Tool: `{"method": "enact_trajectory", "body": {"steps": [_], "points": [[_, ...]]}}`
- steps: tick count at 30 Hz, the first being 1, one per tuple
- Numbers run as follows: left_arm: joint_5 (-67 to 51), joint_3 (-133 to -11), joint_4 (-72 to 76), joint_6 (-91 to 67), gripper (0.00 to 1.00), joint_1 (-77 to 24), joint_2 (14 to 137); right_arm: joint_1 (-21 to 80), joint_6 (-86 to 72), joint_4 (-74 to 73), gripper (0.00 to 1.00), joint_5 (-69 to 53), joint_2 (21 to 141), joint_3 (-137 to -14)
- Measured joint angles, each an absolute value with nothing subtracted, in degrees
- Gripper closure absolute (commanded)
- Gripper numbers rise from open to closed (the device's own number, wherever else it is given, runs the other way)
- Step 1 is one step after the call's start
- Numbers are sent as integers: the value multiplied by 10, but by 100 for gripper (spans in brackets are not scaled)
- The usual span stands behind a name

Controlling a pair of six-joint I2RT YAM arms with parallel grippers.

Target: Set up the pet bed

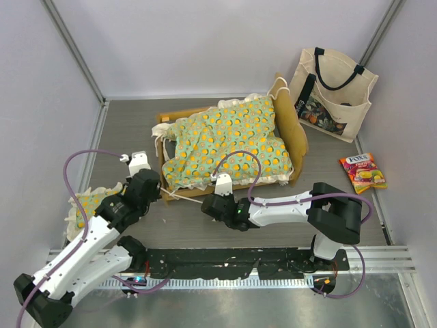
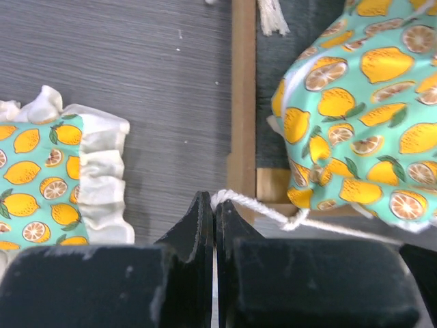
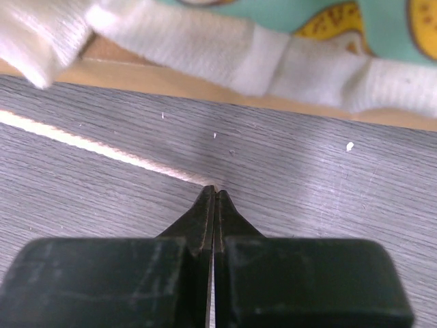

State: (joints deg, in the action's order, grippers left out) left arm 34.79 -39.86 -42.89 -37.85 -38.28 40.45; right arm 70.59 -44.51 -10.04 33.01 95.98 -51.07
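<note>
Top external view, left to right. A small pillow (image 1: 89, 201) in lemon-print green with a cream ruffle lies on the table at far left, partly hidden by the left arm.

Just beside it, the left gripper (image 1: 160, 193) sits at the near left corner of the pet bed frame (image 1: 295, 133). In the left wrist view its fingers (image 2: 198, 225) are pressed together, pinching a white tie cord (image 2: 273, 215) that runs to the knotted corner of the mattress cushion (image 2: 369, 102).

The light-wood frame stands at centre back, angled, with its curved headboard to the right. The cushion lies rumpled in it and covers most of the grey base.

The cord is stretched above the table in front of the frame's near rail, between the two grippers. The right gripper (image 1: 205, 203) is near the middle of that rail. In the right wrist view its fingers (image 3: 205, 212) are closed tight, with the cord's end meeting their tips.

Farther right, a bright sweets packet (image 1: 363, 172) lies flat, well apart from the bed. A cream tote bag (image 1: 332, 89) with black handles leans in the back right corner.

The table (image 1: 130, 130) is grey wood-grain, enclosed by pale walls (image 1: 205, 41).
</note>
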Motion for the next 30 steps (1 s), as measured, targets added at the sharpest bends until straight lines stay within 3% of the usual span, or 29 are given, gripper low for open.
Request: {"method": "enact_trajectory", "body": {"steps": [9, 10, 14, 16, 17, 18, 19, 22, 24, 27, 30], "points": [[262, -401, -390, -305, 100, -275, 488, 708, -450, -111, 99, 345, 960, -511], [257, -401, -385, -300, 100, -273, 494, 708, -449, -112, 95, 344, 960, -511], [238, -401, -378, -300, 100, -269, 505, 708, -433, -109, 58, 338, 955, -510], [229, -398, -376, -309, 100, -269, 499, 708, -425, -107, 50, 333, 942, -509], [224, -395, -376, -313, 96, -269, 492, 708, -417, -107, 42, 331, 932, -509], [216, -392, -378, -318, 87, -269, 484, 708, -412, -107, 41, 330, 919, -509], [210, -389, -380, -325, 66, -269, 477, 708, -407, -108, 40, 329, 905, -509], [191, -385, -398, -345, 37, -269, 451, 707, -391, -112, 37, 332, 852, -510], [178, -385, -414, -362, 35, -268, 436, 703, -382, -121, 36, 338, 812, -514], [173, -395, -451, -387, 19, -268, 422, 683, -365, -145, 35, 346, 757, -532], [176, -416, -480, -399, 13, -268, 402, 622, -342, -176, 34, 349, 707, -564]]}}
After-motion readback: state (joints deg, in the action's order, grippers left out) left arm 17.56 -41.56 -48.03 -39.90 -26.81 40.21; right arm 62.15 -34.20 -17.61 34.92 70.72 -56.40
